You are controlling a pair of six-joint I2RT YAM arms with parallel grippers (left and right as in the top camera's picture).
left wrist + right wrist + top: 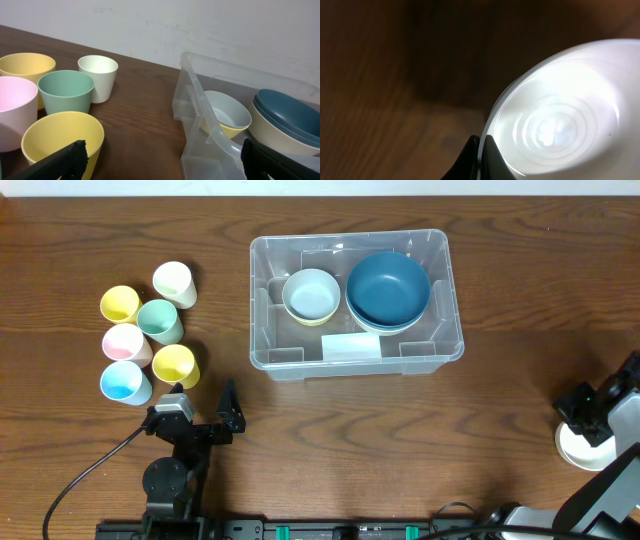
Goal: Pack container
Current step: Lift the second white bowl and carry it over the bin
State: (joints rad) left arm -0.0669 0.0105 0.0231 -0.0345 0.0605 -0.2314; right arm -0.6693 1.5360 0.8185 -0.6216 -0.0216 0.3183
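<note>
The container (pixel 258 310) sits mid-table toward the far side, well apart from the right gripper but close to the left one. The right gripper (pixel 590 430) is at the near right edge. Its wrist view shows its fingers (pixel 466 159) pinched together on the thin rim of a white dish (pixel 560 125), which rests on the table (pixel 450 450). The left gripper (pixel 200 402) is at the near left with its jaws spread wide and nothing between them. It points toward the gap between the cups and the container's left wall (pixel 192 100).

Just beyond its left finger stands the near yellow cup (pixel 62 137). The pink cup (pixel 15 110), green cup (pixel 65 92), far yellow cup (pixel 27 65) and white cup (pixel 97 75) are clustered behind it. A blue cup (pixel 125 383) stands at the near left of the group.

Inside the container, a small pale bowl (pixel 310 295) with a yellow outside sits on the left. On the right, a dark blue bowl (pixel 388 288) is nested in a cream bowl (pixel 272 132).
</note>
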